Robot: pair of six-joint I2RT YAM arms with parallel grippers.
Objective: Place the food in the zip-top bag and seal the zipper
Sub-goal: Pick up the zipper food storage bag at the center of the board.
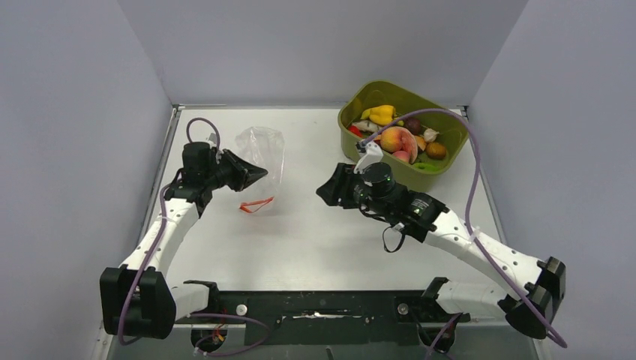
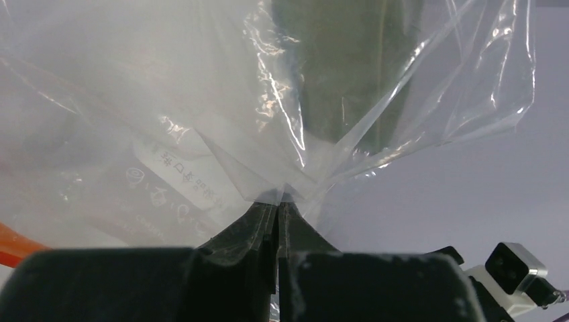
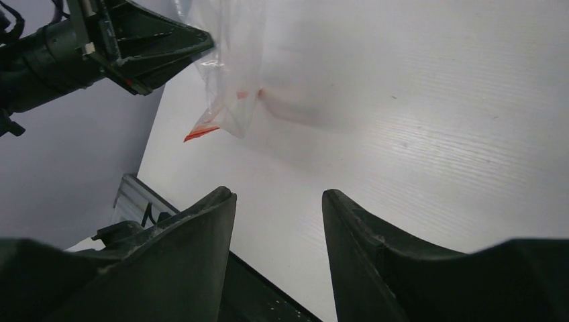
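We are finding only one printed patch: a white label [image 2: 176, 163] showing through the clear zip-top bag [image 2: 402, 87], just above and to the left of the left pincer [image 2: 278, 204]. Its small dark characters are sitting slanted and blurred, so we are not making out any. Pale marks on the dark patch [image 2: 144, 198] just below the label are defeating us too.

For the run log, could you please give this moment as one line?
left claw: shut on empty zip-top bag | right claw: open, holding nothing | food: in green tub
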